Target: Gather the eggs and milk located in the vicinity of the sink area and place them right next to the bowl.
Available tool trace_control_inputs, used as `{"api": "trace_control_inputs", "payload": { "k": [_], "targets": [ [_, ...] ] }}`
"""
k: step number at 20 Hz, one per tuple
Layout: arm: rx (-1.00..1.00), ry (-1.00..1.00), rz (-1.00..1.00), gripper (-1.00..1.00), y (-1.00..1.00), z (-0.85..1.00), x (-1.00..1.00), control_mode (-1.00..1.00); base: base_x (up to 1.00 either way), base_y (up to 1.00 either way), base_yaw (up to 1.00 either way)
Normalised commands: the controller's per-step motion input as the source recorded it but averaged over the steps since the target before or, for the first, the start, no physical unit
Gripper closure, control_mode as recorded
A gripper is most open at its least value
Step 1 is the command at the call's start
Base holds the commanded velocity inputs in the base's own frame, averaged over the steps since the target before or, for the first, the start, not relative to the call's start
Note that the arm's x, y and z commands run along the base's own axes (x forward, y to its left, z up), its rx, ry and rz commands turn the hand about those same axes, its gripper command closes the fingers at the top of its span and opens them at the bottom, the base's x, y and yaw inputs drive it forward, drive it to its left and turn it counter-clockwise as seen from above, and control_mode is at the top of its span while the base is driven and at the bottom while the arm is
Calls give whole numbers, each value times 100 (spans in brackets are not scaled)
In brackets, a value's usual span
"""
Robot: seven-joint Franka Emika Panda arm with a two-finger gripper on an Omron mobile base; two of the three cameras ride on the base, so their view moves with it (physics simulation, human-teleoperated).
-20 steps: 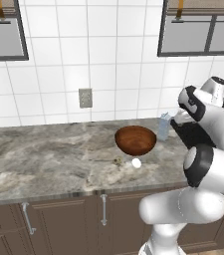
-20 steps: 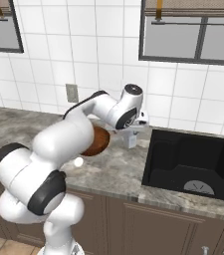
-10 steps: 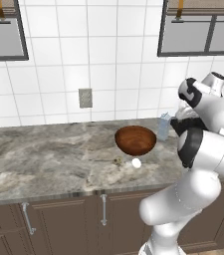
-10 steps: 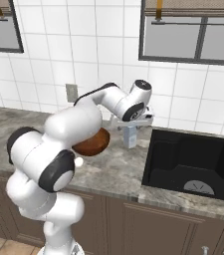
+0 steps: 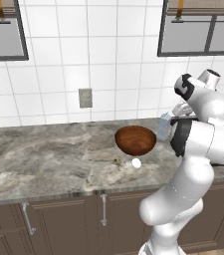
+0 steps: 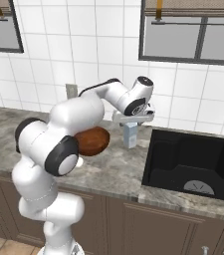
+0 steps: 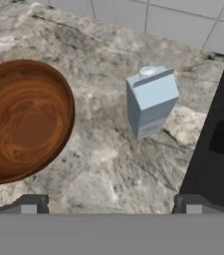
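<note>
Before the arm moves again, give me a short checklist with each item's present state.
1. Gripper open, holding nothing: ok.
2. Milk carton upright on the counter, free of the fingers: ok.
3. Milk beside the bowl: ok, it stands between the bowl and the sink, apart from both.
4. Egg next to the bowl: ok, it lies on the counter just in front of it.
5. Any second egg placed: cannot tell; one egg is visible.
6. Gripper above the milk with room to lift away: ok.
</note>
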Motion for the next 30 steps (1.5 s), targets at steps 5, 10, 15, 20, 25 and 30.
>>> {"api": "trace_control_inputs", "payload": {
  "k": [5,10,15,20,25,30],
  "targets": [
    [0,7,0,-100,6,-12,13,-100,0,0,0],
    [0,2,0,-100,10,-7,6,-100,0,0,0],
    [0,0,0,-100,3,-14,19,-100,0,0,0],
    [0,0,0,-100,0,-22,14,-100,0,0,0],
    [0,0,0,-100,0,-10,18,-100,0,0,0],
    [0,0,1,-100,0,-8,25,-100,0,0,0]
  ]
}}
